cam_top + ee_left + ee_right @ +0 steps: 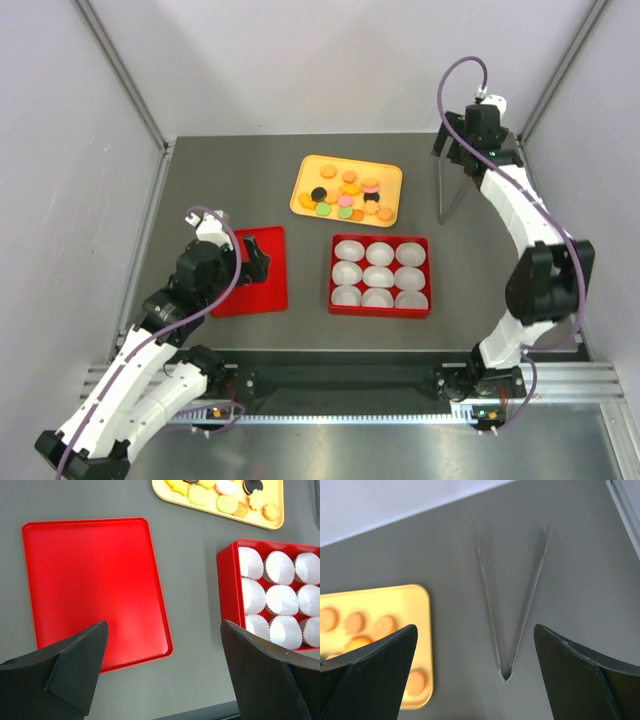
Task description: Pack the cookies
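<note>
**Both grippers wide and empty; cookies on the yellow tray**

The bench (230, 170) is a matte dark grey sheet. On its left lies a flat, glossy red tray (90, 585) with rounded corners and a low lip. To its right sits a deeper red box (332, 275), square-walled and filled with nine pleated white paper cups (379, 277) in three rows of three. Behind the box is a smooth yellow tray (310, 172). Thin metal tongs (505, 672) lie spread in a V on the bench to the right of the yellow tray.

The left gripper (164, 630) hangs over the flat red tray, jaws wide apart and holding nothing. The right gripper (475, 627) is equally wide above the tongs (also empty).

The cookies (345, 195) are small flat discs in orange, green, pink and black, spread in a single layer on the yellow tray. A few seem scallop-edged, though they are too small to be sure.
</note>
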Controlling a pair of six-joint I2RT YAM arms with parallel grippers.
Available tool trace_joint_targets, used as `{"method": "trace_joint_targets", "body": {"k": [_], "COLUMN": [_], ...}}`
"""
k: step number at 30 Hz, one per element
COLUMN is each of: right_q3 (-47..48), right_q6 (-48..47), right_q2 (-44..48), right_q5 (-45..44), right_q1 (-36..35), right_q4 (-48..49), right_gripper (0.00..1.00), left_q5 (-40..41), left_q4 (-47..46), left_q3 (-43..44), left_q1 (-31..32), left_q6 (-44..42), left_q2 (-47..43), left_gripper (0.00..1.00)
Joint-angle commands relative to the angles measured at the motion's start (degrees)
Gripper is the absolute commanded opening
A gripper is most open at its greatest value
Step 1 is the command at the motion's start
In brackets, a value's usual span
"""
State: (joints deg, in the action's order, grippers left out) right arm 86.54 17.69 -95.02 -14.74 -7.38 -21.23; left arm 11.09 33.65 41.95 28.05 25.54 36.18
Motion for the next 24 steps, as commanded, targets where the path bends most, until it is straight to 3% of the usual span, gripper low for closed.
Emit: {"method": "trace_joint_targets", "body": {"k": [1, 8, 24], "right_q3": [7.05, 12.69, 7.59], "right_q6": [0.33, -0.73, -0.91], "right_q2": [-8.91, -20.28, -25.21], "right_q5": [1.65, -0.55, -3.72], "right_q1": [2.36, 2.98, 2.54], "right_q4": [-2.23, -3.9, -2.41], "right_gripper": [1.0, 1.0, 1.0], "left_q5": [-1.78, -0.98, -1.34], "left_q4": [-1.75, -1.66, -1.66], "left_q3": [0.41, 0.32, 0.23], "left_q1": [-0.28, -0.19, -0.19], "left_q6": [-1.02, -0.84, -0.93], "left_q2": [0.11, -0.41, 0.03], "left_gripper": [0.99, 0.99, 0.99]}}
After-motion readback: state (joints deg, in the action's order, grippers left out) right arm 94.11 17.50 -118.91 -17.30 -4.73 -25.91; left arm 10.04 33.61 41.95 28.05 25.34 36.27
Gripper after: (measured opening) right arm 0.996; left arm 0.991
